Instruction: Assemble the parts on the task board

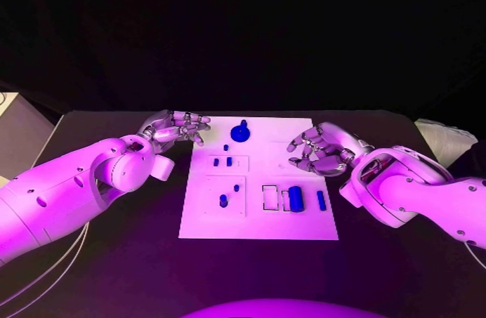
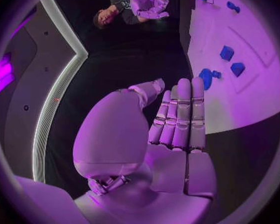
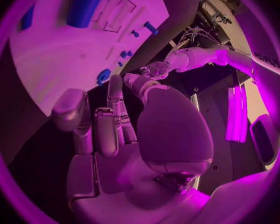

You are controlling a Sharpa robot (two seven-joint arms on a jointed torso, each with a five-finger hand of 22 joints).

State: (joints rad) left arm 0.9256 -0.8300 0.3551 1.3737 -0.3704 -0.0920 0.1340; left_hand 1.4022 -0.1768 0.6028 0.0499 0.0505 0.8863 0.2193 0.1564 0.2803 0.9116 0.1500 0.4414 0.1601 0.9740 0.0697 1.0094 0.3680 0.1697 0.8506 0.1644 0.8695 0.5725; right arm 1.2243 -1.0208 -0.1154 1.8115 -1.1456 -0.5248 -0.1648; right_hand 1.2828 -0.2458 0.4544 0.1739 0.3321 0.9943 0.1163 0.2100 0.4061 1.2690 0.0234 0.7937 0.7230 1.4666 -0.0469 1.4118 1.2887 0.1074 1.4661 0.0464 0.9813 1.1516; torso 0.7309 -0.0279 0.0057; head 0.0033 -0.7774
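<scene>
Table [image 1: 121,262]: black, carrying the white task board in its middle
Task board [image 1: 258,223]: flat white plate between the two hands, with outlined recesses and blue parts spread over it
Left hand [image 1: 178,130]: hovering at the board's far left corner, fingers apart and slightly bent, holding nothing; in its own wrist view fingers [image 2: 180,114] stretched out side by side over the table beside the board edge
Right hand [image 1: 322,149]: over the board's right edge, fingers loosely curled and spread, nothing in them
Long blue part [image 1: 296,198]: lying in the near right area of the board
Round blue part [image 1: 241,131]: near the board's far edge, close to the left hand
Small blue parts [image 1: 224,201]: in the near left recess, others in the middle
</scene>
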